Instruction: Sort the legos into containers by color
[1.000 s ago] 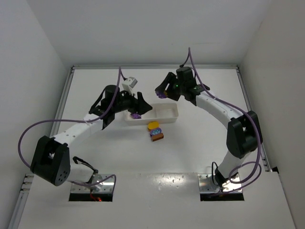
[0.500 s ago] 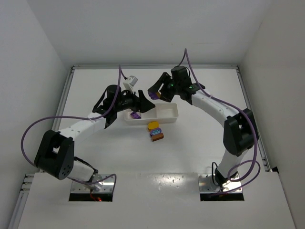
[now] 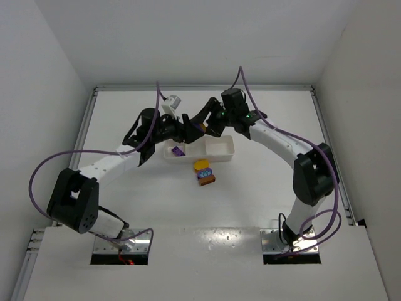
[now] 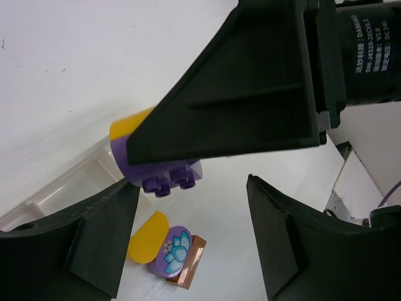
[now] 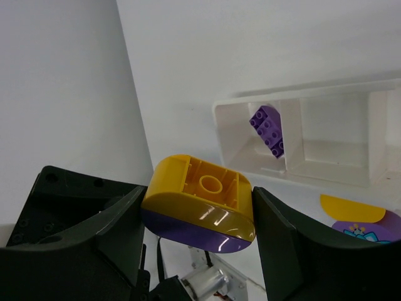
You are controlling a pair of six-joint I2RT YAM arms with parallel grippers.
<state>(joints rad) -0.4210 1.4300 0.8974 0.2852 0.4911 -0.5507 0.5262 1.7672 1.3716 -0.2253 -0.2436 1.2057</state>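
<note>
I've got the right gripper point(image 3: 202, 125) clamped on a yellow-and-purple lego stack point(image 5: 199, 202) near the white tray point(image 3: 223, 152), with the left gripper point(image 4: 191, 246) jaws apart beside it.

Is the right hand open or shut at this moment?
Shut: in the right wrist view the right hand clamps a yellow and purple brick between both fingers.

The tray point(image 3: 220, 148) and the tabletop point(image 3: 263, 188) are coloured white. A purple brick point(image 5: 268, 128) is seen in the tray. The two-tone brick point(image 5: 199, 202) is coloured yellow-orange and purple. A yellow piece point(image 4: 145, 236), a purple disc point(image 4: 170, 251) printed with a pale blue flower, and a brown brick point(image 4: 191, 267) are seen together.
</note>
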